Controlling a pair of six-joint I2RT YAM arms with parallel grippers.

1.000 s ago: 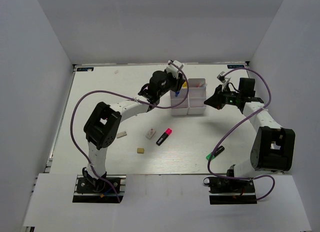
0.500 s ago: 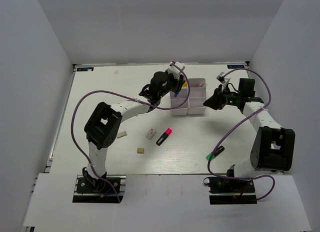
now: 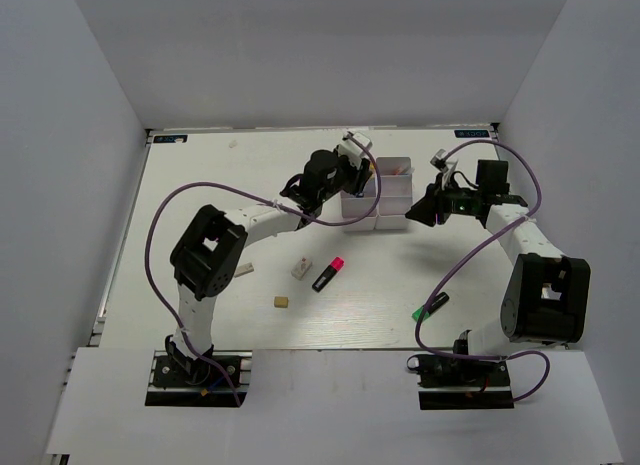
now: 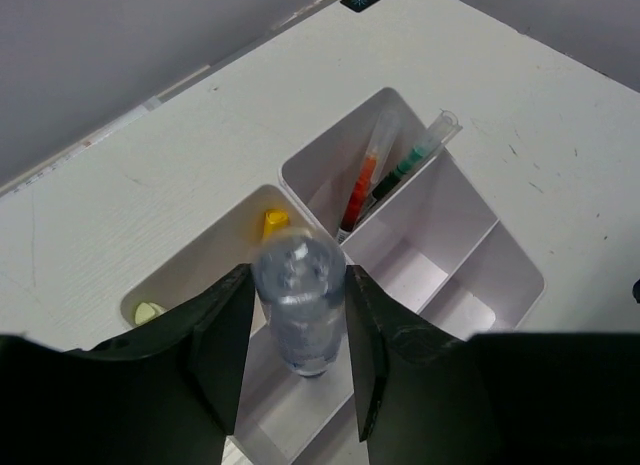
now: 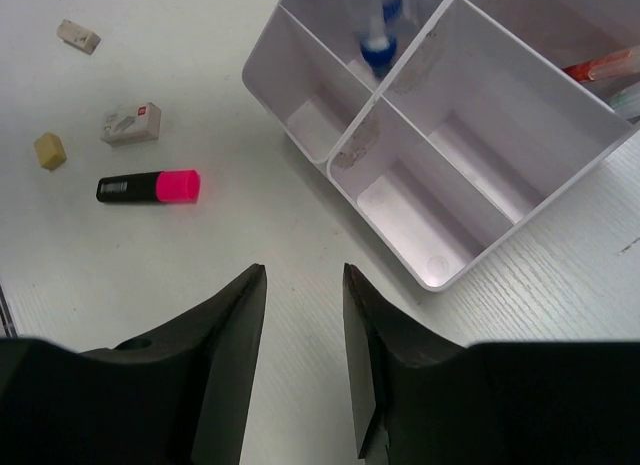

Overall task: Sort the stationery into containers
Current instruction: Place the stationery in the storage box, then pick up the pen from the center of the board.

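Between the fingers of the left gripper (image 4: 296, 285), a blurred blue-capped white marker (image 4: 298, 320), upright and close against both sides; cannot tell whether clamped or let go. Lower end down inside a compartment of the white container block (image 4: 520, 275), blue cap low in that compartment in the right wrist view. In the next compartment, an orange pen (image 4: 358, 193) and a green pen (image 4: 408, 167), leaning.

At the right gripper (image 5: 303, 285), jaws apart with nothing between, above bare table (image 5: 150, 285) just off the block's corner. Farther out, lying on the table, a pink-and-black highlighter (image 5: 148, 186), a white eraser (image 5: 131, 123) and a tan eraser (image 5: 49, 151). Near the right arm's base, a green-and-black highlighter (image 3: 431, 305).
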